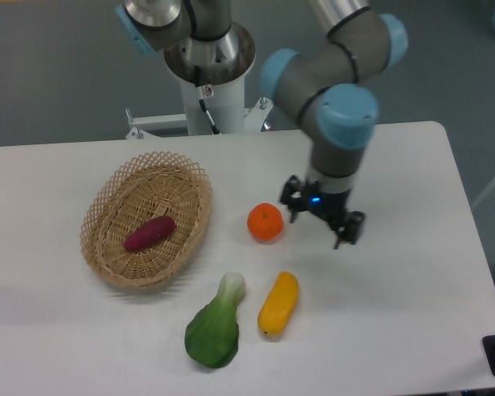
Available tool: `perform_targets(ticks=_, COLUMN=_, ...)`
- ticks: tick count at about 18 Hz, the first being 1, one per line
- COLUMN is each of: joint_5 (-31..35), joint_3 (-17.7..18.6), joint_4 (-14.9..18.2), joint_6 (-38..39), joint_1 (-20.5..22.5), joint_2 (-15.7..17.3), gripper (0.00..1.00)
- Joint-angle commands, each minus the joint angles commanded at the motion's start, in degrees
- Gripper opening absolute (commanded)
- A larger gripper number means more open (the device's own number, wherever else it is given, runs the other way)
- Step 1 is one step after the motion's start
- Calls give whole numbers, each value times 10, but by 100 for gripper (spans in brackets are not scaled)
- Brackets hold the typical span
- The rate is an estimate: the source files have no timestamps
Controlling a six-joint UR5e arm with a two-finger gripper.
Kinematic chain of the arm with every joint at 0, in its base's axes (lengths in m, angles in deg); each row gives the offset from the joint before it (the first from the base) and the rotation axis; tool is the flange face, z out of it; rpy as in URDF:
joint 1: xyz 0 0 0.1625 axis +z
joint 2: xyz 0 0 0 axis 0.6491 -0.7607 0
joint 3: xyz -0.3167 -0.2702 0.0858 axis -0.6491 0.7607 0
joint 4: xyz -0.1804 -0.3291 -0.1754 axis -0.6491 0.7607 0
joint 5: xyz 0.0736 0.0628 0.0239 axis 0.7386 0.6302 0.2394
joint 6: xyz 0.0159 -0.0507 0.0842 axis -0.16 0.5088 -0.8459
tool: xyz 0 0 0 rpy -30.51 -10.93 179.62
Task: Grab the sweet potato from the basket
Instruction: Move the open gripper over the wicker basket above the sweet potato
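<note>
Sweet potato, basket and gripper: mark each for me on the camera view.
sweet potato (149,233), fixed camera, middle of its body.
basket (193,176), fixed camera, lattice rim.
gripper (322,227), fixed camera, between the fingertips.

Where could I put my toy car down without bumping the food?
The widest bare patch is the table on the right, beyond the hand. There is also room in front of the basket, at the near-left corner. The middle is crowded: orange, yellow vegetable and green leafy vegetable sit close together.
</note>
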Motion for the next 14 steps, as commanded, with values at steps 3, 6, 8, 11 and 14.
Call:
perform_targets(ticks=3, joint_5=2, joint_3=30, joint_4=-4, joint_6=28, joint_1=-42, joint_2=18, gripper=100)
perform_targets(ticks=6, joint_5=4, joint_3=62, joint_4=-6, joint_6=58, joint_1=-81, joint_2=29, gripper=100)
perform_targets(ticks=8, joint_5=4, joint_3=82, joint_4=-20, joint_6=80, joint_1=-111, joint_2=31, gripper=100)
perform_targets(ticks=11, joint_5=4, joint_3=103, joint_4=-31, joint_6=102, joint_1=-155, joint_2=32, gripper=100)
perform_targets(ticks=14, joint_5=4, joint_3=106, joint_4=-33, joint_6=115, joint_1=-185, joint_2=26, gripper=100)
